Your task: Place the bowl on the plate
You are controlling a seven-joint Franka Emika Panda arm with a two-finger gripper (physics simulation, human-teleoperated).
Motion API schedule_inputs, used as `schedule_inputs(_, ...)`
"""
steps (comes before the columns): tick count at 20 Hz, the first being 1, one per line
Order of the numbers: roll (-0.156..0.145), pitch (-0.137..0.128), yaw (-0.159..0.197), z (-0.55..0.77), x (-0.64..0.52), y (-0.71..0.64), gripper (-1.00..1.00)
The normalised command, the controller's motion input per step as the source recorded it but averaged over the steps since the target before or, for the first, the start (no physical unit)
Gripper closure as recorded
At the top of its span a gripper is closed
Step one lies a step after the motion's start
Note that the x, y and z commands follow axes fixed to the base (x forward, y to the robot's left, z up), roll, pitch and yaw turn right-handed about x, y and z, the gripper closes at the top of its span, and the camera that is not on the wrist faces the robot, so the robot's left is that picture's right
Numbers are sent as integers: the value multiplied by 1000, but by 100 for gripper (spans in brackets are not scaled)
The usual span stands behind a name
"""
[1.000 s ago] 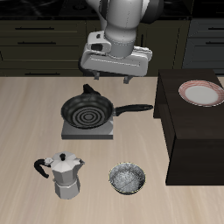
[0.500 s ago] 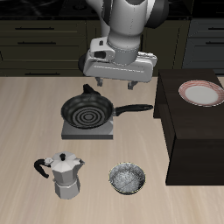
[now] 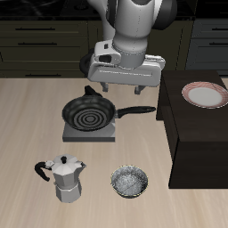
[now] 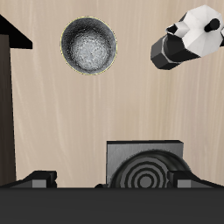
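Observation:
The bowl (image 3: 130,182) (image 4: 87,45), small with a dark rim and speckled silvery inside, sits on the table near the front edge. The plate (image 3: 203,93), white with a reddish-pink rim, rests on top of the dark cabinet (image 3: 200,134). My gripper (image 3: 121,90) hangs open in the air well behind the bowl, above the frying pan's far side, with nothing between its fingers. In the wrist view only the two fingertips (image 4: 39,177) show, far apart, and the plate is out of view.
A black frying pan (image 3: 89,113) (image 4: 150,173) with a spiral pattern sits on a grey stove block, its handle pointing toward the cabinet. A silver moka pot (image 3: 65,176) (image 4: 187,38) stands beside the bowl.
The gripper has drifted lower and slightly toward the cabinet side, coming closer to the frying pan. Nothing on the table has moved.

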Motion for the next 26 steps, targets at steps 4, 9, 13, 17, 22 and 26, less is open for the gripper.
schedule_inputs(4,19,13,3,-12,269,60,-100)
schedule_inputs(9,46,8,-16,40,275,55,-100)
schedule_inputs(13,48,-2,2,84,249,-67,-100)
schedule_inputs(17,-21,-42,-1,163,218,-205,-100)
schedule_inputs(22,-14,-24,-14,150,256,-193,-100)
schedule_inputs(26,-39,-20,15,59,204,-191,-100)
